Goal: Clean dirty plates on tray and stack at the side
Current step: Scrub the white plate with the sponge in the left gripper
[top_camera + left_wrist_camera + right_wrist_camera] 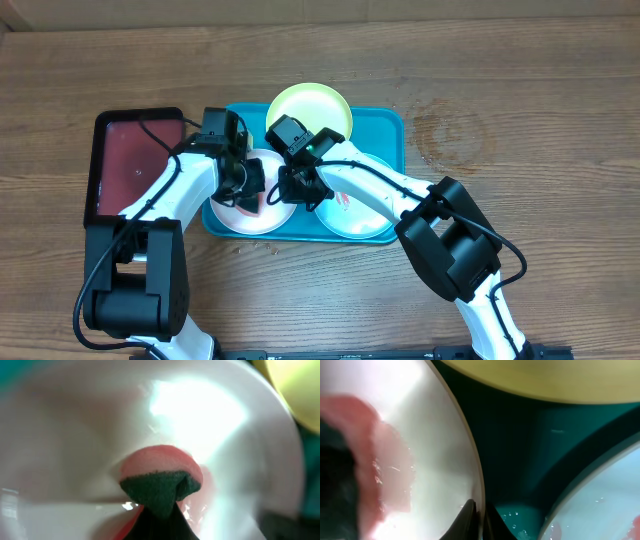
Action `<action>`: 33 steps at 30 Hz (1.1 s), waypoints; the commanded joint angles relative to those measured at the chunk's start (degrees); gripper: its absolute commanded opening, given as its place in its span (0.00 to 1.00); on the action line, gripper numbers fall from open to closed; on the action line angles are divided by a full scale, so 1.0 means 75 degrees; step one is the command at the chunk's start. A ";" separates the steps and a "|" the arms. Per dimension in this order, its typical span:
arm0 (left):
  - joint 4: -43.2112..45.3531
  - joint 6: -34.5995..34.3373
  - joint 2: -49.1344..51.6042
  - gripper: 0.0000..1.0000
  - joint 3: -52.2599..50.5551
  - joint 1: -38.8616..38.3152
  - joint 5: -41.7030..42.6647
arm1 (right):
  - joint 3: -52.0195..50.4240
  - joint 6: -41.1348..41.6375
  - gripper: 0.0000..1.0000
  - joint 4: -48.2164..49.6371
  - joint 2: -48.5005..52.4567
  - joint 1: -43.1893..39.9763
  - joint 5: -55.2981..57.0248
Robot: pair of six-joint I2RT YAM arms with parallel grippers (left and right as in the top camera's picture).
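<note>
The white plate (pixel 258 221) lies at the left end of the turquoise tray (pixel 385 130). My left gripper (pixel 245 190) is shut on a pink sponge with a green scouring face (pixel 160 485) and presses it on the white plate (pixel 90 435), where a pink film shows. My right gripper (pixel 297 185) is shut on the white plate's right rim (pixel 479 485), one finger inside and one outside. The yellow-green plate (pixel 310 108) sits at the tray's far edge. The pale mint plate (pixel 365 222) lies at the tray's right and carries a red smear (pixel 636 525).
A smaller dark-red, black-rimmed tray (pixel 135 165) lies just left of the turquoise tray. Water droplets sit on the tray floor (pixel 515 515) between the plates. Bare wooden table (pixel 520 120) surrounds the trays.
</note>
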 commanded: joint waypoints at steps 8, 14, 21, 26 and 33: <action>-0.1020 -0.0055 -0.0047 0.04 0.0023 -0.0096 -0.1504 | -0.0026 -0.0108 0.06 0.0020 0.0023 0.0023 0.0064; -0.0600 -0.0055 -0.0047 0.04 0.0408 -0.0096 -0.4004 | -0.0026 -0.0105 0.06 0.0023 0.0023 0.0023 0.0064; 0.0128 -0.0612 -0.0047 0.04 0.1005 -0.0102 -0.2570 | -0.0026 -0.0105 0.06 0.0023 0.0023 0.0023 0.0064; 0.0230 -0.0886 0.0032 0.04 0.0985 -0.0111 -0.0522 | -0.0026 -0.0102 0.06 0.0023 0.0023 0.0023 0.0061; -0.0251 -0.1346 0.0338 0.04 0.0982 -0.0207 0.0236 | -0.0026 -0.0102 0.06 0.0023 0.0023 0.0023 0.0061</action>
